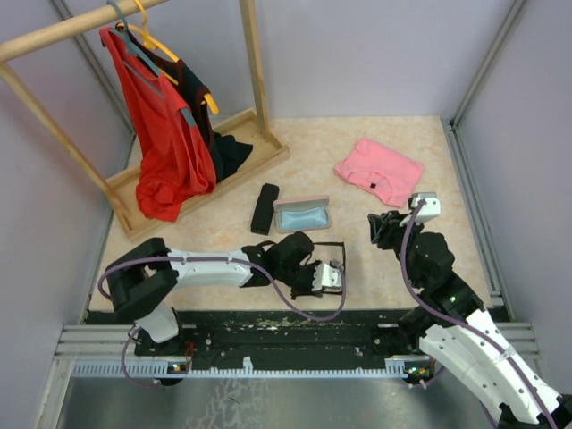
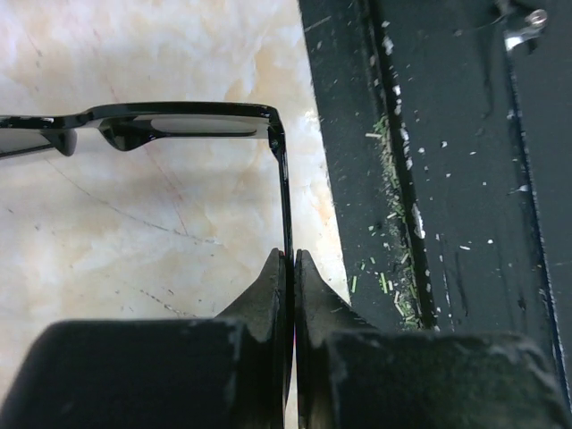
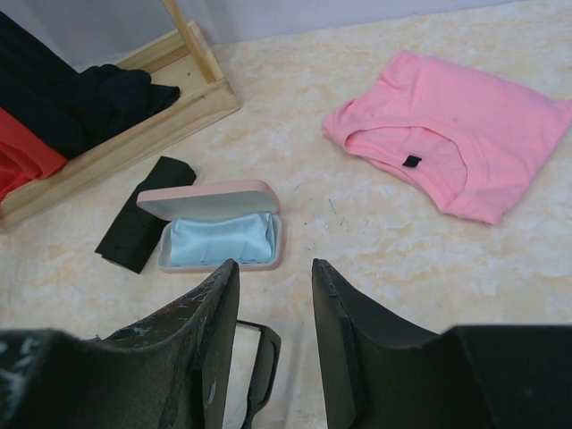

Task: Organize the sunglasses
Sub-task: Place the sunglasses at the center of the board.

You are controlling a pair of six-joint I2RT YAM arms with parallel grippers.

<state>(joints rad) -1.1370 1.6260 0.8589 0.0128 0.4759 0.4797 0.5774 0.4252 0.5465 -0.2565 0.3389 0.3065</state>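
Left tool (image 2: pixel 290 259) pinches the black sunglasses (image 2: pixel 179 119) by one thin arm, so they could twist loose; right tool (image 3: pixel 274 268) gapes half-open, empty.

Black-framed sunglasses (image 2: pixel 179 113), dark lenses: one temple unfolded, its tip clamped in left gripper (image 2: pixel 291 259); front seemingly resting on marbled tabletop (image 2: pixel 134 250).

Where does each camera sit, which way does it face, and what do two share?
Top: above and behind, looking down on the table; both arms show.
Left wrist: looks along the left gripper, shut on a sunglasses temple.
Right wrist: looks past the open right gripper at the pink case and shirt.
Top and right wrist share the case.
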